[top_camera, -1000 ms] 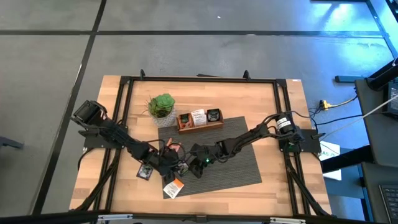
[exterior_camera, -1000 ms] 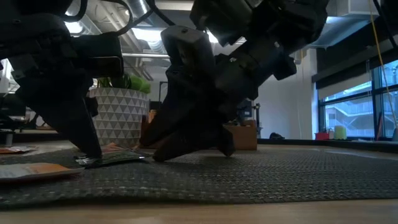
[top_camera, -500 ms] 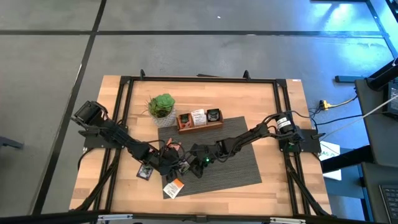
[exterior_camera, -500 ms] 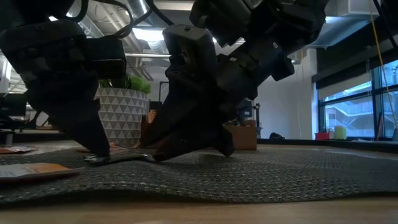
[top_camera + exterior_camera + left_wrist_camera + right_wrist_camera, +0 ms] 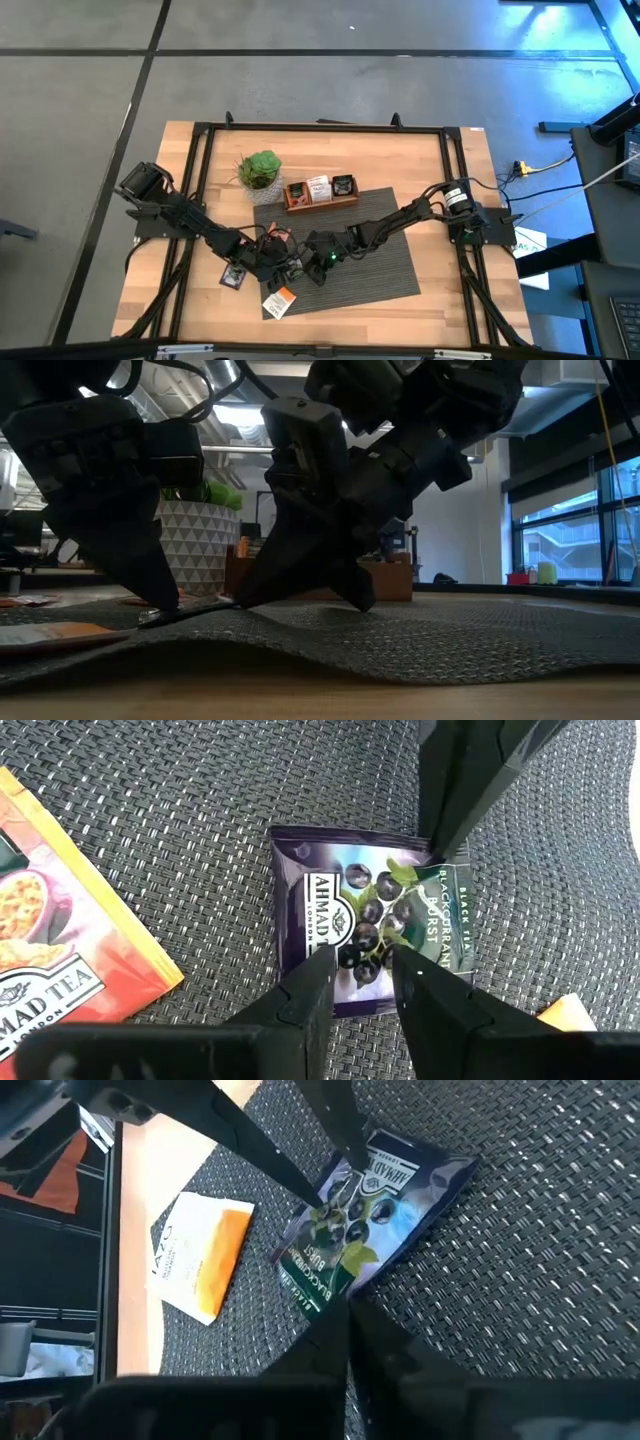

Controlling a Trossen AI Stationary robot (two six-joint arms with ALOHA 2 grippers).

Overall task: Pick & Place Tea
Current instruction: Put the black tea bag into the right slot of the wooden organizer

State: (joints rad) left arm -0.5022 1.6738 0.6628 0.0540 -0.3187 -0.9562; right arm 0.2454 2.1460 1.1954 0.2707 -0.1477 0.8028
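I'm looking at a dark blackcurrant tea sachet [image 5: 372, 932] lying flat on the grey woven mat [image 5: 385, 265], near the mat's front left part. My right gripper [image 5: 345, 1305] is pinching the sachet's edge, fingers drawn together on it. My left gripper [image 5: 358, 955] is pressing down on the sachet's opposite side, its fingers slightly apart. An orange sachet [image 5: 70, 950] and a white-and-orange one [image 5: 198, 1255] are lying nearby. The wooden tray [image 5: 322, 203] is sitting on the mat's back edge and the potted plant [image 5: 259, 170] behind the mat.
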